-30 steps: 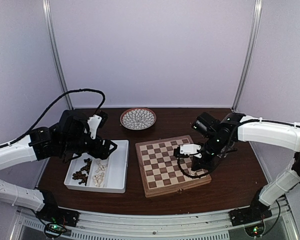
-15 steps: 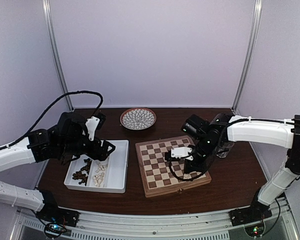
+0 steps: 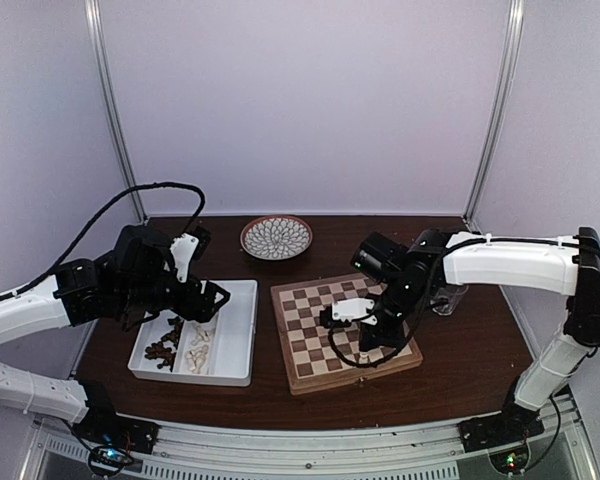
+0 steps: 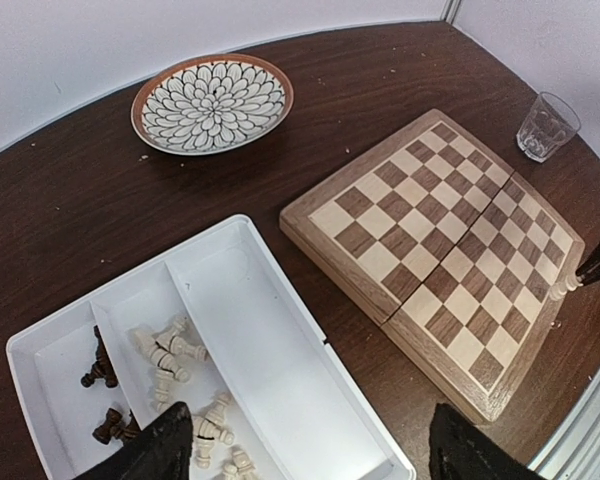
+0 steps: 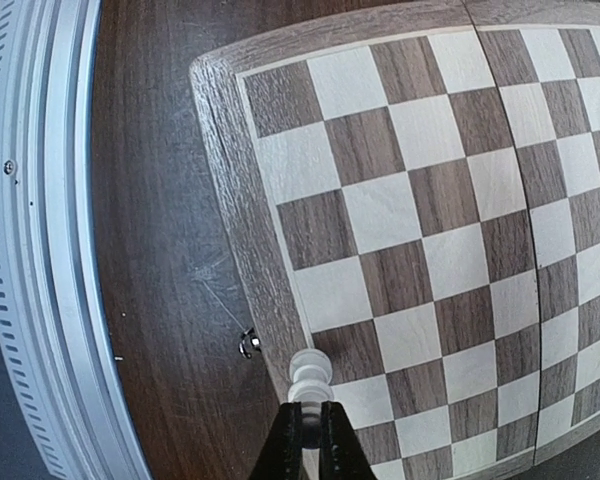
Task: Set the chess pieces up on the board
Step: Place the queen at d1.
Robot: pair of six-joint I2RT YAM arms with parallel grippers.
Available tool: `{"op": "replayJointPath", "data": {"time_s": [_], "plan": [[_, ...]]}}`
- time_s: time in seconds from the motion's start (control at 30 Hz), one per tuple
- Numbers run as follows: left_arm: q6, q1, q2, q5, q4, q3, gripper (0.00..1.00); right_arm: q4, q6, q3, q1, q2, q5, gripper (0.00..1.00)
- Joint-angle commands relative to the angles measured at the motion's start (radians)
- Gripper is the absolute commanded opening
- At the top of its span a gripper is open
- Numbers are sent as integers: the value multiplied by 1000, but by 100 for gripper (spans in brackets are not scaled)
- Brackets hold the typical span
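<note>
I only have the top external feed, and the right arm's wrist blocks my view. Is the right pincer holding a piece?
Observer: Yes. The right wrist view shows the right pincer shut on a cream-white piece.
Operator: Where is it relative to the squares?
Observer: Over the near rim of the board, beside the small metal clasp. I cannot tell whether it touches.
Operator: And the left pincer?
Observer: The left wrist view shows the left pincer open above the white tray, with cream pieces lying below it and none gripped.
</note>
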Motion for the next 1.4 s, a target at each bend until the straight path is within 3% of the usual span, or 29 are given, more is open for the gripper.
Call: {"op": "replayJointPath", "data": {"time_s": [0.0, 0.73, 1.37], "plan": [[-10, 3, -12, -14, 34, -11, 81, 11, -11, 51, 36, 39, -20, 0], [-35, 3, -13, -13, 37, -29, 81, 58, 11, 110, 66, 133, 42, 0], [-41, 3, -19, -8, 39, -35, 81, 57, 13, 84, 66, 108, 69, 1]]}}
